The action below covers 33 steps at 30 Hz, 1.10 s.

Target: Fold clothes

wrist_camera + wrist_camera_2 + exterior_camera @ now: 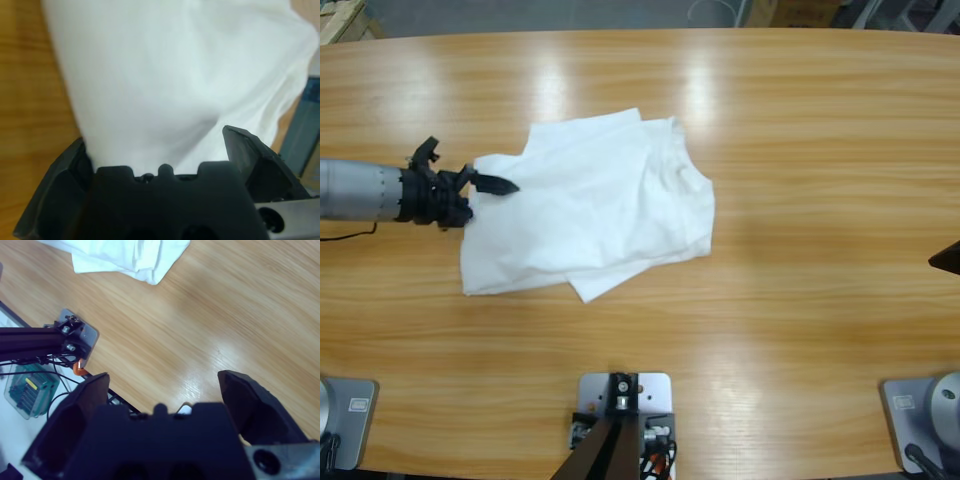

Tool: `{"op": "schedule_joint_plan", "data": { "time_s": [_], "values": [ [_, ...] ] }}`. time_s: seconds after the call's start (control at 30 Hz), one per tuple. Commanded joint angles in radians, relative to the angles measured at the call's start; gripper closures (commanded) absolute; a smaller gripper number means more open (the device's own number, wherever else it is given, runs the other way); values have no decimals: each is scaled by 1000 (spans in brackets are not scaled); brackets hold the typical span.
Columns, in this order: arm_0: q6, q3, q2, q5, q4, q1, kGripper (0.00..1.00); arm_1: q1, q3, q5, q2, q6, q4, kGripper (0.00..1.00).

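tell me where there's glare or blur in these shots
High view: bright glare streaks on the table near its far edge. Left wrist view: T-shirt close and soft, washed out. Right wrist view: a shiny patch on the wood beyond the right hand.

A long bench of light brown wood (800,300) fills the high view; its grain runs side to side; soft white patches of light shine on its far part; past its far edge lies a strip of grey floor (520,15); a pale wooden crate stands at the top left.
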Motion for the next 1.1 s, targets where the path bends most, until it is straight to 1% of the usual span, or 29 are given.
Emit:
{"op": "schedule_joint_plan", "data": {
  "time_s": [0.03, 0.07, 0.1, 0.3, 0.43, 0.47, 0.5, 0.53, 0.6, 0.7, 0.77, 0.87, 0.93, 1.0, 1.1],
  "values": [
    [-22, 47, 96, -74, -128, 0, 636, 9, 32, -3, -23, 13, 2, 118],
    [-20, 52, 94, -93, -154, 0, 920, 9, 32, -3, -22, 13, 2, 119],
    [-19, 57, 91, -108, -180, 0, 1000, 9, 34, -3, -23, 13, 1, 116],
    [-13, 116, 81, -130, -312, 3, 1000, 9, 40, 1, -32, 13, -4, 122],
    [-13, 161, 81, -137, -420, 17, 1000, 9, 41, 8, -34, 13, -6, 143],
    [-18, 170, 81, -139, -440, 31, 1000, 9, 42, 11, -34, 13, -6, 173],
    [-22, 173, 81, -143, -451, 53, 1000, 9, 43, 13, -35, 13, -7, 223],
    [-34, 174, 81, -161, -457, 87, 1000, 9, 44, 13, -36, 13, -12, 234],
    [-47, 174, 66, -213, -470, 164, 1000, 9, 47, 12, -30, 13, -25, 234],
    [-56, 164, 68, -295, -467, 317, 1000, 7, 54, 14, -24, 13, -32, 233],
    [-56, 154, 74, -358, -466, 401, 1000, 8, 51, 22, -22, 13, -30, 233],
    [-51, 138, 71, -419, -468, 464, 1000, 7, 53, 24, -19, 13, -29, 232],
    [-50, 126, 39, -435, -469, 469, 1000, 7, 56, 26, -17, 13, -32, 230],
    [-64, 108, 25, -453, -469, 453, 1000, 7, 51, 37, 1, 13, -29, 231],
    [-95, 87, 31, -456, -469, 395, 1000, 8, 57, 39, 7, 13, -38, 231]
  ]
}}
